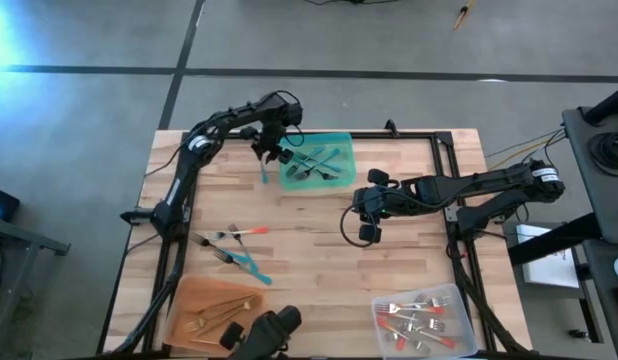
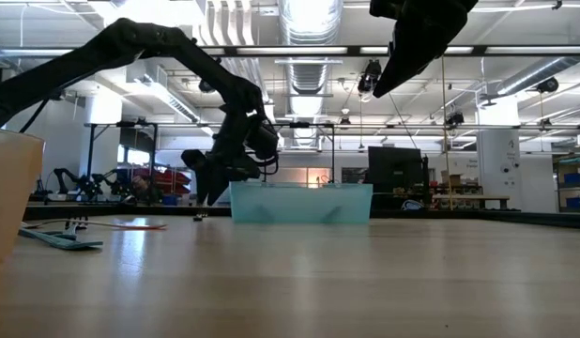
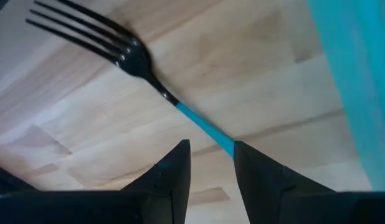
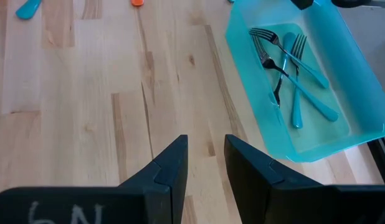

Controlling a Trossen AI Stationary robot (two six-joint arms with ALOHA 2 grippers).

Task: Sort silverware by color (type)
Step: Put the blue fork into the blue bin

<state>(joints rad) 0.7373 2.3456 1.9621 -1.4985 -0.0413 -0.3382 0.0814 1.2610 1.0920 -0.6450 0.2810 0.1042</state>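
- A slim fork with a black head and teal-blue handle (image 3: pixel 156 86) is seen pinched by its handle between the two dark fingers of the left gripper (image 1: pixel 268 152), just beside the rim of the translucent teal plastic tray (image 1: pixel 341 143) at the far edge of the light wooden table (image 1: pixel 319 255).
- In the left wrist view, the fork's tines are shown jutting out over bare wood, with the teal tray wall at one side.
- Several more teal-handled forks (image 4: pixel 291 70) are pictured lying crossed inside the teal tray.
- The right gripper (image 1: pixel 367 218) is held above the middle of the table, well apart from the trays; its fingers are parted by a narrow gap, and nothing is seen between them.
- A small loose group of teal-handled and coral-handled utensils (image 1: pixel 234 245) is left on the table's left side, between the teal tray and the orange tray.
- All-gold utensils (image 1: pixel 217 315) are shown gathered in the translucent orange plastic tray (image 1: pixel 189 290) at the near left corner.
- Silver forks with red-coral handles (image 1: pixel 417 320) are piled in the clear plastic tray (image 1: pixel 467 300) at the near right corner.
- From table height, the left arm is seen reaching down just beside the teal tray.
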